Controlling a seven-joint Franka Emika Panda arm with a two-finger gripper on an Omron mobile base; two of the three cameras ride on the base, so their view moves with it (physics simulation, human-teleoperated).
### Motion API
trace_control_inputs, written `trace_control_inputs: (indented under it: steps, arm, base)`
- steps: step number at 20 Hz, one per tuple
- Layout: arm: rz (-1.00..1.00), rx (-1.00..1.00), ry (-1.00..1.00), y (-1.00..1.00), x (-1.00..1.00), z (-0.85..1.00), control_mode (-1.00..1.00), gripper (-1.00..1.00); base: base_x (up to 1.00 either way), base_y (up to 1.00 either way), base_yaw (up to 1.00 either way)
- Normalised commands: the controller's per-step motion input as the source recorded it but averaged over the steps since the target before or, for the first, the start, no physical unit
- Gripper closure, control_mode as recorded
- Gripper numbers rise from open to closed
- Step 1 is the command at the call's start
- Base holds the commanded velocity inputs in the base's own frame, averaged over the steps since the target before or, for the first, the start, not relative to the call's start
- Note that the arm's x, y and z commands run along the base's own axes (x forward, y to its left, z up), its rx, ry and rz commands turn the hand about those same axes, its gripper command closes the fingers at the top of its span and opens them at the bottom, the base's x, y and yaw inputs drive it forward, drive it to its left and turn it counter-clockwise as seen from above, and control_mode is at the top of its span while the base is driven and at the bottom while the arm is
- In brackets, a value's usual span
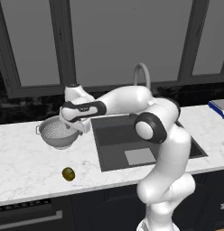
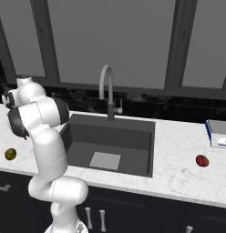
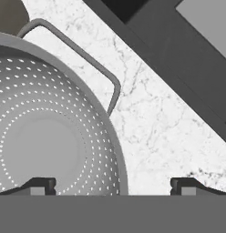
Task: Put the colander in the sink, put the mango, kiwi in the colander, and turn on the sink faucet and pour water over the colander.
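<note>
- Left base view: the arm reaches left across the sink [image 1: 114,131] so its gripper [image 1: 77,129] hangs over the near rim of the colander [image 1: 55,132], which sits on the counter [image 1: 28,171] beside the basin. The kiwi [image 1: 68,173] lies nearer the front edge.
- Right base view: the sink faucet [image 2: 106,91] stands behind the basin, off; the mango [image 2: 202,160] waits on the far right counter.
- Hand view: fingertips [image 3: 42,185] spread wide, straddling the colander's rim beside its handle [image 3: 83,59], apparently set for a rim grasp.
</note>
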Motion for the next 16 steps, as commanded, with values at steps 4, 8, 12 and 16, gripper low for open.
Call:
trace_control_inputs:
  steps: [4, 8, 12, 16]
  arm:
    - [0.02, 0.0, 0.0, 0.01, 0.41, -0.3, -1.0, -1.0]
    - [0.04, 0.0, 0.0, 0.1, 0.51, -0.24, -1.0, -1.0]
    - [0.06, 0.0, 0.02, 0.19, 0.3, -0.31, -1.0, -1.0]
    - [0.05, 0.0, 0.03, 0.17, 0.06, -0.45, -1.0, -1.0]
  base:
    - [0.0, 0.0, 0.0]
    - [0.0, 0.0, 0.0]
    - [0.0, 0.0, 0.0]
    - [0.0, 0.0, 0.0]
